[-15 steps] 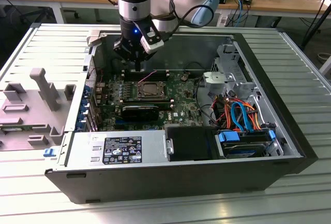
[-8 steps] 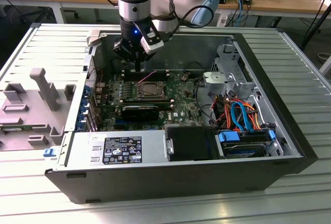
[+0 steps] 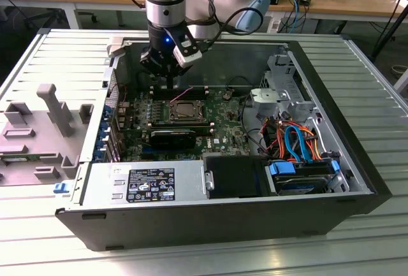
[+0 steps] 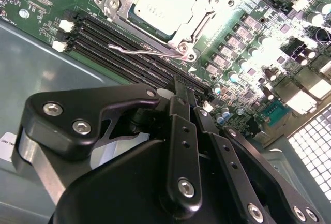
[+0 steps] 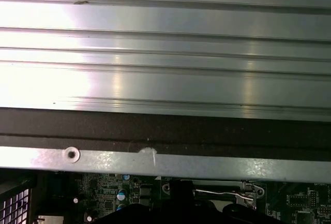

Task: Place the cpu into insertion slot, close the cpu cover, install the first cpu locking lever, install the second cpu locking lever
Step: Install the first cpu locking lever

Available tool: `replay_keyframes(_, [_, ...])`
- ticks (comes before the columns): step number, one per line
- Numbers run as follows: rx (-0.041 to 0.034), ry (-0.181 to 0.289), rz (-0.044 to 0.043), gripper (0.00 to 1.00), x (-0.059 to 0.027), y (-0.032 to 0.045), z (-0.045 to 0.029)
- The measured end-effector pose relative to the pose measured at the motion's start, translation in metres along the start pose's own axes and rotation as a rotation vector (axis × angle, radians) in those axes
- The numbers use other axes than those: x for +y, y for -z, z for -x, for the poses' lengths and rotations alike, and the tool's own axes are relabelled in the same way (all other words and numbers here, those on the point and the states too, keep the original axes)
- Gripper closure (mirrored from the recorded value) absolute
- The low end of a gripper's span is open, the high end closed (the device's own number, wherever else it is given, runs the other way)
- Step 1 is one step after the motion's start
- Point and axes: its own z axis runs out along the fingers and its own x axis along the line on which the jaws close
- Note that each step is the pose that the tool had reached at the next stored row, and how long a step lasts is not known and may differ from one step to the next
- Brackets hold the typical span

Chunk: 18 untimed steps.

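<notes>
I have the claw down inside the open case, hanging just above the board on the far side of the socket from the exterior camera. Its fingers look drawn together with nothing between them, tips pointing down at the memory slots that run beside the socket.

The cpu already sits in the insertion slot, and the cpu cover lies flat over it, framing the grey top. What matters now is the lever: a thin silver wire standing raised from its hinge at the socket's corner, its long axis slanting across the memory slots, its bent handle end toward the case wall. It stands just ahead of the fingertips, close but apart. I judge it not yet latched.

The arm comes down near vertical, wrist bent over the socket.
</notes>
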Motion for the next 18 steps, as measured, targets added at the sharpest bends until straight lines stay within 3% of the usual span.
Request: replay_keyframes(18, [0.0,0.0,-0.0002,0.89,-0.0006,-0.0052,0.0001])
